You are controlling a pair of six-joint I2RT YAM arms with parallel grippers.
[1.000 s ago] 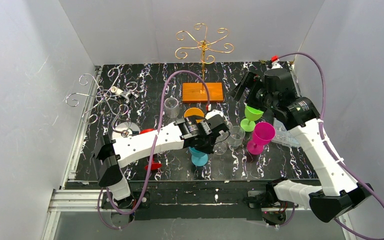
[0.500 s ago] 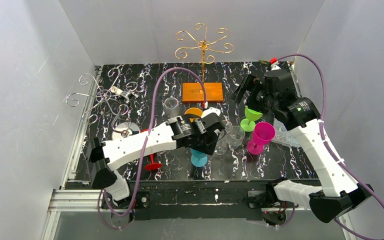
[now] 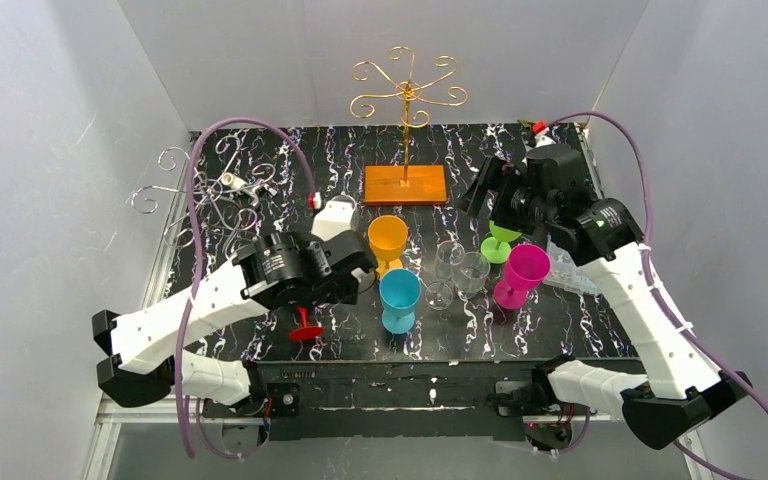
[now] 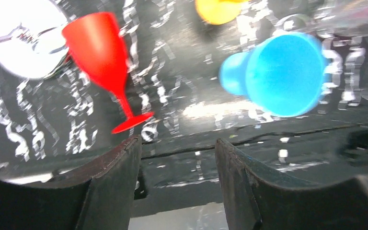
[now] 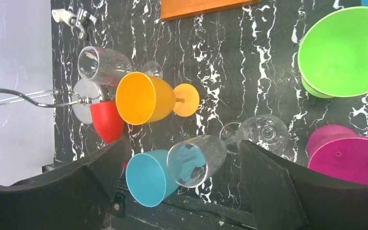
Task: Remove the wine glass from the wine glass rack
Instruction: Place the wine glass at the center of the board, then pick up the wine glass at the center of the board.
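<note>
Your left gripper [image 4: 177, 143] and right gripper [image 5: 182, 143] both gape wide and empty, I judge because the blue wine glass [image 3: 398, 295] already stands upright on the table [image 3: 460, 140], well apart from the gold rack [image 3: 407, 90].

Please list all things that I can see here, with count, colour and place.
gold rack: one, gold on a wooden base, back centre.
silver rack: one, silver, back left.
orange glass: one, orange, centre.
blue glass: one, blue, in front of the orange one.
red glass: one, red, by the silver rack's base.
green glass: one, green, right of centre.
magenta glass: one, magenta, in front of the green one.
clear glasses: at least three, clear, two beside the blue glass, one near the silver rack.
left end effector: one, black, open, left of centre.
right end effector: one, black, open, back right.
</note>
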